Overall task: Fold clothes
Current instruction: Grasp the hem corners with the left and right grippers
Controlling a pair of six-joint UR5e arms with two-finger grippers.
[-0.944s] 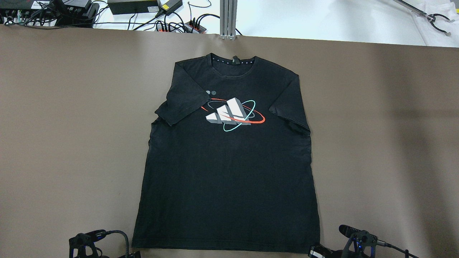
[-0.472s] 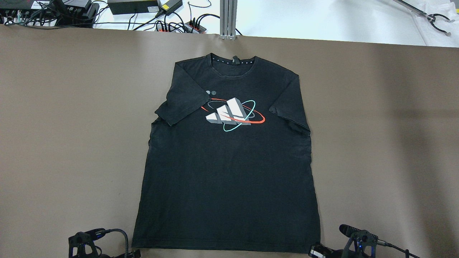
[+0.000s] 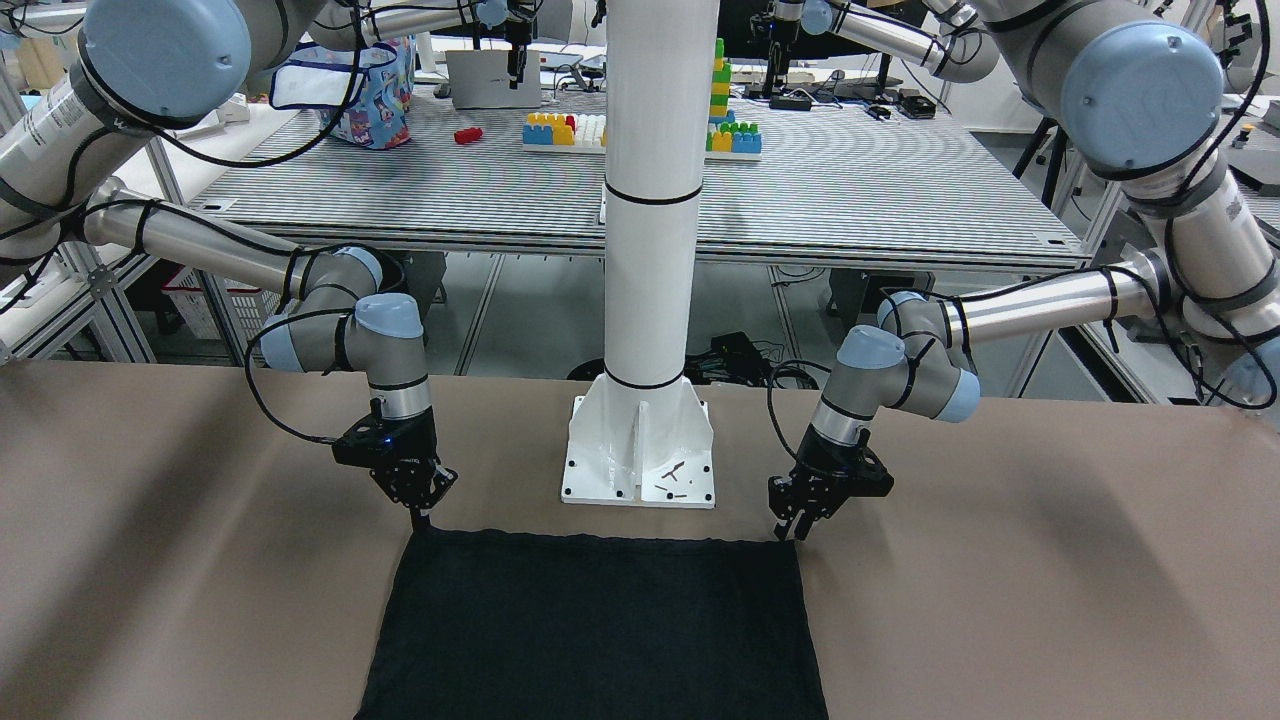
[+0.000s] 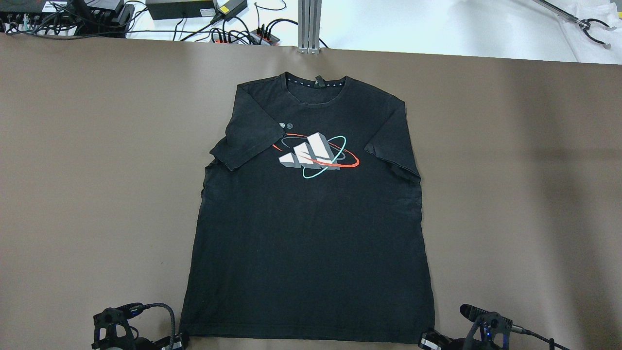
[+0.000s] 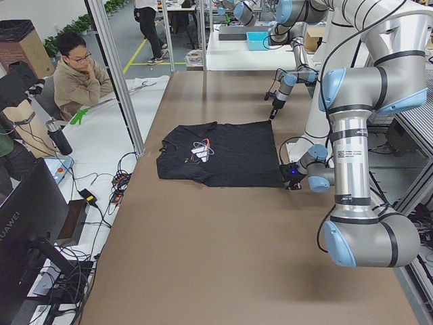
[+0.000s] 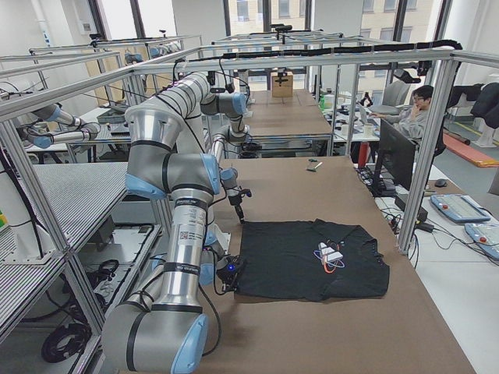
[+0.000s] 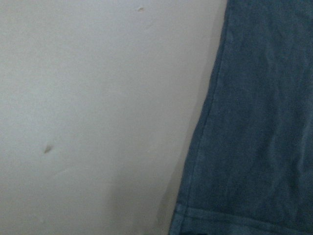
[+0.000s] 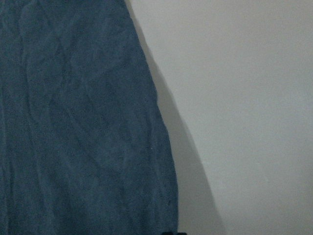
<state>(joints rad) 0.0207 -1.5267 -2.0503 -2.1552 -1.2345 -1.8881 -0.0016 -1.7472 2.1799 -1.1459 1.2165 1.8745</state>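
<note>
Edging nearer shirt [image 4: 311, 233] corner, left pincer [image 3: 788, 530], seemingly

Left fingers [image 3: 781, 527] and right fingers [image 3: 416, 517] point down; both wrists low.

Overhead cam: high up, looks fwd & down; whole black T-shirt [image 4: 311, 243] on brown worktop [image 4: 97, 194] in frame, hem nearest. Front cam: opp. side, steep, faces white post base [image 3: 640, 450]; catches only the hem end, which both share. Side cams: one at each worktop end, farther off, whole shirt in both. Wrist cams: v. close, each on one shirt edge + bare worktop.
</note>
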